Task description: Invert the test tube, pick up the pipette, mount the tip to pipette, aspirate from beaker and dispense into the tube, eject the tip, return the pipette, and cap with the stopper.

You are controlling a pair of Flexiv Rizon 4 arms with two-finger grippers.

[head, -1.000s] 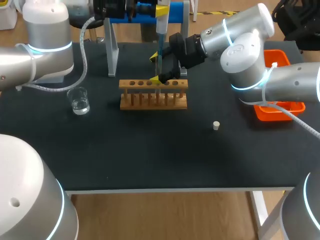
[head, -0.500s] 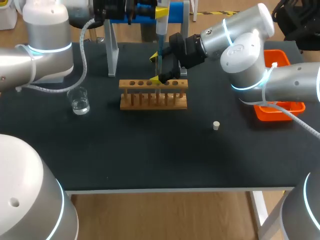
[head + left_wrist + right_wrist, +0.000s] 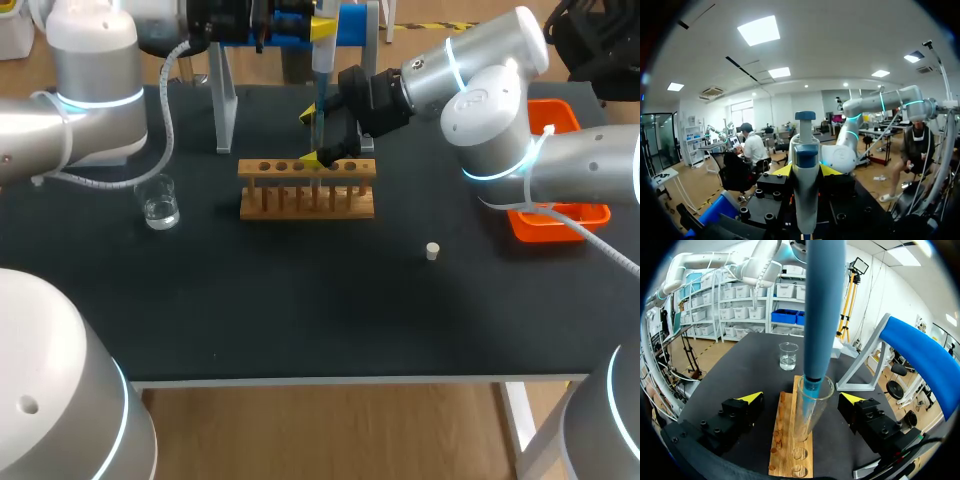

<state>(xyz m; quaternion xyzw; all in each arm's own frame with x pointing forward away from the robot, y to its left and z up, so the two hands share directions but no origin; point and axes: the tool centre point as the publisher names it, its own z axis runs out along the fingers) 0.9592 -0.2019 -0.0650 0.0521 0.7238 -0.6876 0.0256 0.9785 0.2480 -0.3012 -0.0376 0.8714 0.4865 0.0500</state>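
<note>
- Above the wooden rack (image 3: pixel 307 190), the left end effector (image 3: pixel 806 171) grips the pipette (image 3: pixel 321 90) upright, tip down inside the test tube (image 3: pixel 809 412).
- Right end effector (image 3: pixel 802 397) is released, with its fingers flanking the upright test tube without contact.

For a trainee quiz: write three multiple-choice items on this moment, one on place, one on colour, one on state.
1. The stopper lies: A) on the table right of the rack B) in the tube C) in the beaker
2. The tray is: A) green B) orange C) white
3. The left claw is: A) open B) shut on the beaker C) shut on the pipette
1A, it sits alone on the table; 2B, plainly orange; 3C, it clamps the pipette from both sides.
</note>
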